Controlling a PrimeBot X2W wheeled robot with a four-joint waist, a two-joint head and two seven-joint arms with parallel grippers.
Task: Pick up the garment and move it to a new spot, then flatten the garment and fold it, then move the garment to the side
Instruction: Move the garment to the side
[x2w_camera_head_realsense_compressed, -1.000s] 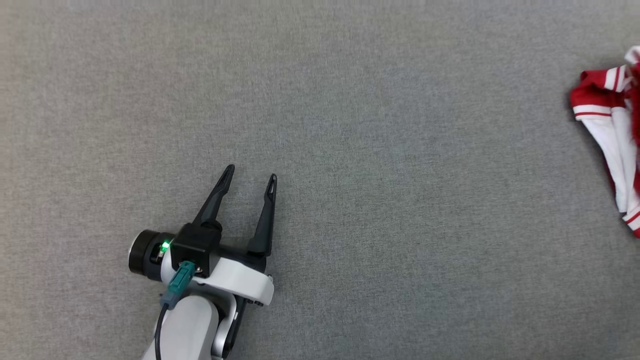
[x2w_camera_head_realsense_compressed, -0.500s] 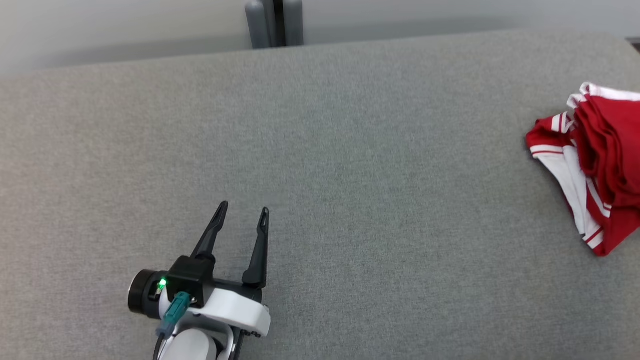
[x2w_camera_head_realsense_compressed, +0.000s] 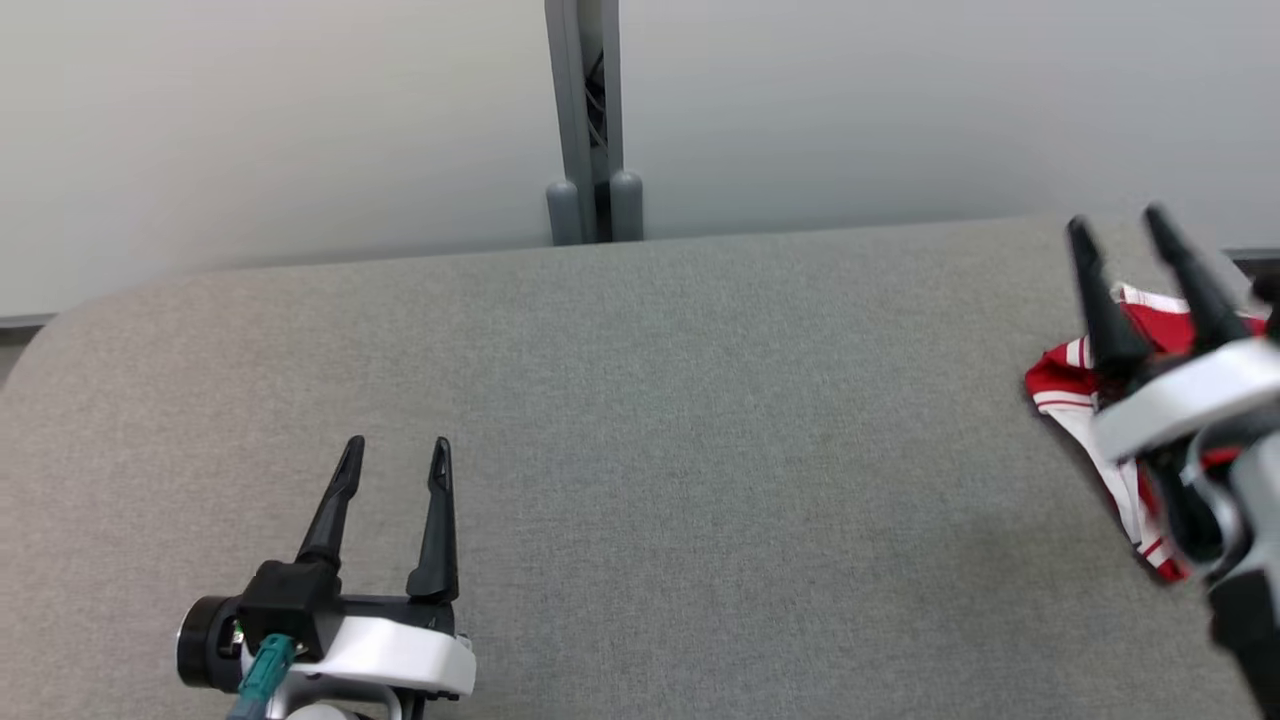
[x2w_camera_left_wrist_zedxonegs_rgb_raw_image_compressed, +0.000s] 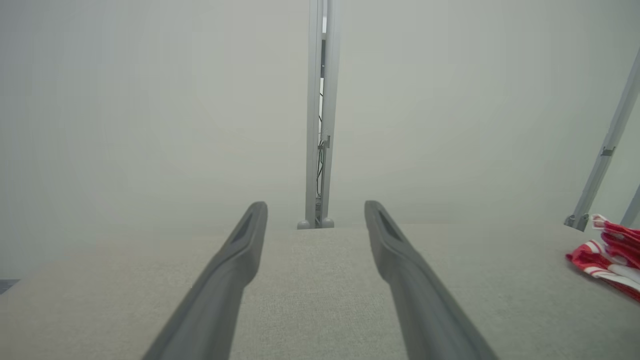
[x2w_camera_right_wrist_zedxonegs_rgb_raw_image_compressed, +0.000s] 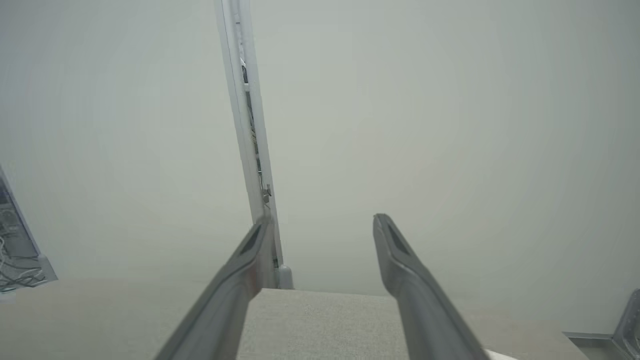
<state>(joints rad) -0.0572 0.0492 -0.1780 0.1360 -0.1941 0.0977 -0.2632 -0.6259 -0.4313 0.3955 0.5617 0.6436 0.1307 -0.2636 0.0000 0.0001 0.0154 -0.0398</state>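
Pale wall panels (x2w_camera_head_realsense_compressed: 250, 130) form the far backdrop; a grey fabric-covered table (x2w_camera_head_realsense_compressed: 640, 450) with a rounded far-left corner spans the scene from the near edge to the foot of the wall; a slim grey upright post (x2w_camera_head_realsense_compressed: 585, 120) with a dark cable-filled gap rises behind the table's far edge, a little left of centre, and shows again in the left wrist view (x2w_camera_left_wrist_zedxonegs_rgb_raw_image_compressed: 320, 125) and the right wrist view (x2w_camera_right_wrist_zedxonegs_rgb_raw_image_compressed: 247, 125); the right gripper (x2w_camera_head_realsense_compressed: 1117, 217), blurred, stands at the far right of the head view, its two dark fingers spread apart with nothing between them, its pale body overlapping the garment from the camera's angle; in the right wrist view the same gripper (x2w_camera_right_wrist_zedxonegs_rgb_raw_image_compressed: 322, 221) points toward the wall with its fingers parted and empty; the left gripper (x2w_camera_head_realsense_compressed: 398, 442) sits at the near left over bare table, fingers likewise apart and holding nothing, well away from the garment; seen from its own wrist (x2w_camera_left_wrist_zedxonegs_rgb_raw_image_compressed: 315, 205), it aims at the base of the post; the red-and-white striped garment (x2w_camera_head_realsense_compressed: 1060, 385) lies folded in a layered stack on the table near the far right edge, partly hidden behind the right gripper, and shows at the right margin of the left wrist view (x2w_camera_left_wrist_zedxonegs_rgb_raw_image_compressed: 607, 255).
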